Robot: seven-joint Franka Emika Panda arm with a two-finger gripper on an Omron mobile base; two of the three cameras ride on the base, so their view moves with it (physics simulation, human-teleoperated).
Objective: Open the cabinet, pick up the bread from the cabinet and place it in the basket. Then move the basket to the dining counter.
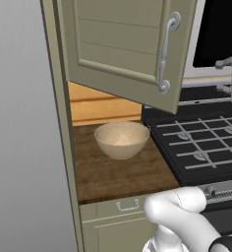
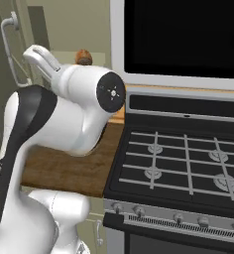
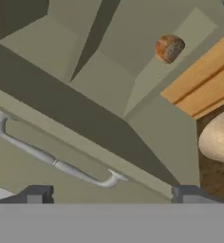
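Countertop [image 1: 113, 177], basket [image 1: 122, 139] unobstructed, bread [image 2: 83, 57] half-hidden

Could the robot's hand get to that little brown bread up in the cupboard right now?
Probably yes. The cabinet door is swung open, the bread sits uncovered on the shelf inside, and the hand is open and holds nothing. It would need to pass the door's edge first.

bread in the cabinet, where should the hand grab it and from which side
Grip the bread across its rounded middle, coming straight in through the open cabinet front. It is a small lump sitting alone on the shelf, so the open hand should span it, I'd judge.
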